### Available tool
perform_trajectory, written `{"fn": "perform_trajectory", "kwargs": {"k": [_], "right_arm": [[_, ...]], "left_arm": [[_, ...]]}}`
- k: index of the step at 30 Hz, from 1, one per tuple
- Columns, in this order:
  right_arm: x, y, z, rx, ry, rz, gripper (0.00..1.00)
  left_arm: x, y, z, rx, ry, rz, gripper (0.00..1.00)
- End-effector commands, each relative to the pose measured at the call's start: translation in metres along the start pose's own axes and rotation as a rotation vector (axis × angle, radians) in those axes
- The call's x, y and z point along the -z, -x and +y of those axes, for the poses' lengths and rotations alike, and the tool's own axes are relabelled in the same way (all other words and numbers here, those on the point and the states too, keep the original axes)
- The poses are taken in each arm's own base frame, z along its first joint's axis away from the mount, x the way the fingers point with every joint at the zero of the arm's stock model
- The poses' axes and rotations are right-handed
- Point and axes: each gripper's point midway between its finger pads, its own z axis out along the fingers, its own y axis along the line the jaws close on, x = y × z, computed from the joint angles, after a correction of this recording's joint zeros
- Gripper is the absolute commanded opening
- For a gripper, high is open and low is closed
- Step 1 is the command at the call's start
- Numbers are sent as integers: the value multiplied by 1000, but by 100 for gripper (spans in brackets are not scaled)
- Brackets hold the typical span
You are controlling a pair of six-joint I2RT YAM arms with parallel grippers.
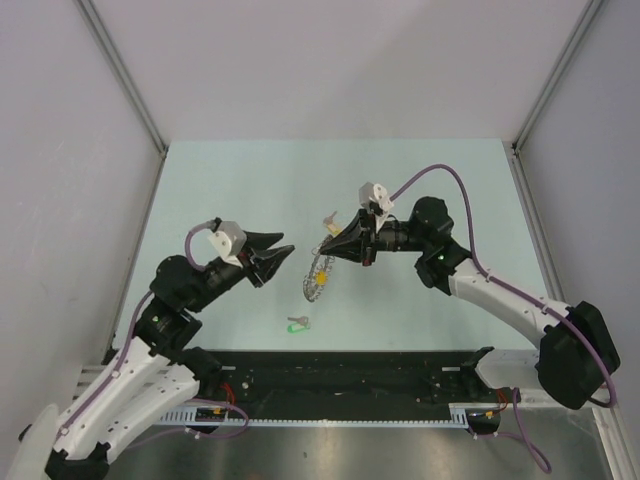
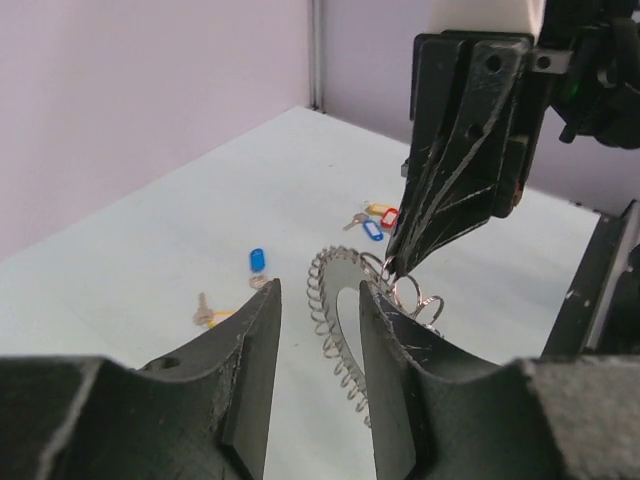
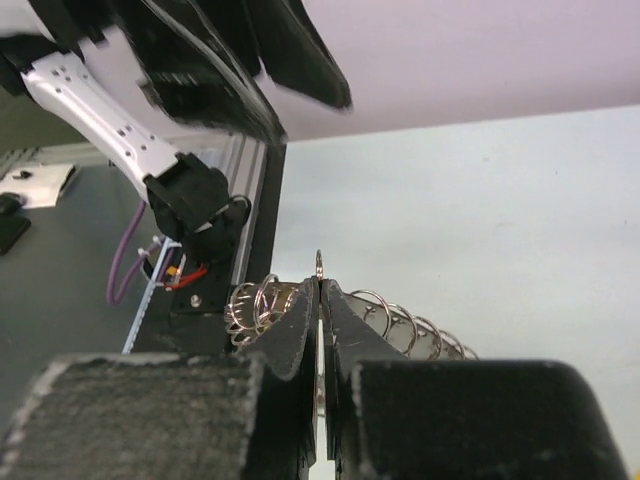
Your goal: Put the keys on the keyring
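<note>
From above, your right gripper (image 1: 329, 256) is pinching the top of the keyring (image 1: 316, 280) and holding it up on edge. I can't tell whether its lower edge is touching the table (image 1: 230, 190). Your left gripper (image 1: 274, 262) is hovering just beside it, open and empty. A green key (image 1: 297, 323) is lying loose nearer the bases.

In the left wrist view, your left fingers (image 2: 250, 350) are standing well apart with nothing between them, framing the ring's fringe. A blue key (image 2: 257, 260), a yellow key (image 2: 212, 316) and a small bunch (image 2: 375, 220) are lying on the table beyond the ring.

In the right wrist view, the jaws are pressing nearly shut on one thin wire, with coils fanning out to either side.

You're probably taking hold of the ring with the left gripper next. Hold the right pinch firm and level so the ring isn't swinging. Later, take one key by its blade, leaving the head clear for threading, and come down squarely, because a flat key will likely skid.
</note>
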Motion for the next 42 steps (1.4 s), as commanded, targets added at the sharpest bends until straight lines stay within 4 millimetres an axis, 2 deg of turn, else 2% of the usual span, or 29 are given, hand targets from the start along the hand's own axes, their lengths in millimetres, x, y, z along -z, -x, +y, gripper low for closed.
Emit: {"fn": "perform_trajectory", "kwargs": {"k": [1, 3, 8, 15, 25, 29, 36, 39, 40, 42], "right_arm": [[6, 52, 16, 99, 21, -181, 0], [10, 58, 17, 91, 20, -231, 0], [13, 64, 23, 82, 44, -274, 0], [13, 64, 24, 73, 56, -292, 0], [9, 57, 26, 47, 90, -289, 0], [5, 56, 28, 43, 100, -289, 0], [2, 52, 29, 34, 111, -286, 0], [2, 54, 28, 40, 110, -290, 0], [2, 53, 29, 39, 111, -289, 0], [2, 53, 29, 39, 111, -289, 0]], "left_arm": [[-10, 17, -12, 120, -86, -152, 42], [-16, 9, -24, 149, -162, -148, 42], [-24, 4, -33, 157, -231, -128, 39], [-22, 1, -51, 149, -345, -116, 35], [-24, 6, -54, 147, -373, -138, 36], [-30, 8, -54, 154, -383, -140, 34], [-31, 7, -53, 159, -383, -136, 20], [-30, 3, -52, 165, -372, -122, 8], [-30, 3, -52, 164, -367, -122, 1], [-30, -1, -50, 163, -354, -104, 1]]}}
